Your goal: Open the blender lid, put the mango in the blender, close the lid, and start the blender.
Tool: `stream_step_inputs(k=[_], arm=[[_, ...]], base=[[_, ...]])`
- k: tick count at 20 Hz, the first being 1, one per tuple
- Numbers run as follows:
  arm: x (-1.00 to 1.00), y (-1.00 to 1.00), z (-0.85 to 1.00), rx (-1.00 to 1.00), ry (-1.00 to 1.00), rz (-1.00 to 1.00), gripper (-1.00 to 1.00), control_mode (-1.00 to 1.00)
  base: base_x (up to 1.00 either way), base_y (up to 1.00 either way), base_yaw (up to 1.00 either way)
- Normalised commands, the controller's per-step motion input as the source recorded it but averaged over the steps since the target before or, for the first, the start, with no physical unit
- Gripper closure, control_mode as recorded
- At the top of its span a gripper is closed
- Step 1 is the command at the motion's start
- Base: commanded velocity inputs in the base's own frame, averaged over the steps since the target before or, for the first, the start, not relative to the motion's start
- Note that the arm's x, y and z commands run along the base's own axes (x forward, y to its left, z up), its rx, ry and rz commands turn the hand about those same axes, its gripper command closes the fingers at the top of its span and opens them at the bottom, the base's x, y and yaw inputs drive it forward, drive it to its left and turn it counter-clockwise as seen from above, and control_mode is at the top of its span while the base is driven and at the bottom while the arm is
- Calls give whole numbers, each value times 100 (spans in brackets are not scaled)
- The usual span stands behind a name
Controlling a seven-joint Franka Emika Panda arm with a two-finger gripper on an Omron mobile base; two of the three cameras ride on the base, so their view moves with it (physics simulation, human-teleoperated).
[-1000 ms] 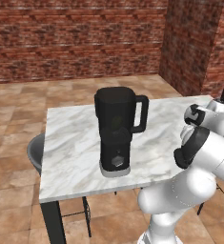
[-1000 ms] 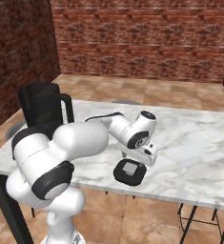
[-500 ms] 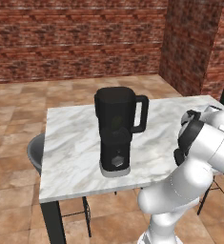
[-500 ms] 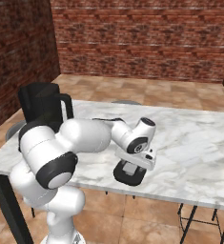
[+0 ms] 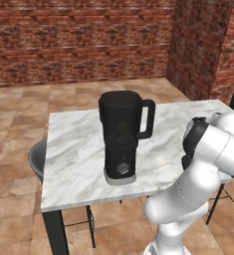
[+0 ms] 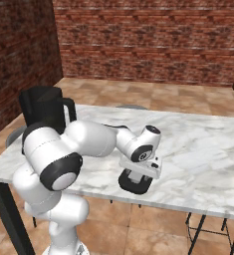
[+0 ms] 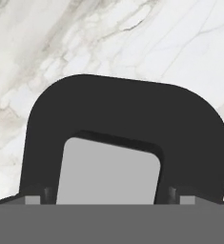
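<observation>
We log flat black rounded-square lid with grey square cap (image 7: pixel 108 171) on white marble tabletop (image 6: pixel 203 149); pincer (image 6: pixel 136 175) straddles cap, grip undeterminable. No legible writing.

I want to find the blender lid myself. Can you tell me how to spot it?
Look at the marble table. Near its front edge, away from the blender, the gripper hangs just over a flat black thing lying on the marble. That is the lid: a rounded black square with a light grey square cap in its middle.
</observation>
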Motion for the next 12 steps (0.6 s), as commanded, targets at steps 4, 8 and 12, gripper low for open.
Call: stream_step_inputs(k=[4,8,12], arm=[[23,0,-15,0,0,0,-100,-100],[22,19,-29,-1,0,0,-100,-100],[15,18,-24,0,0,0,-100,-100]], base=[[0,0,0],[0,0,0],[0,0,0]])
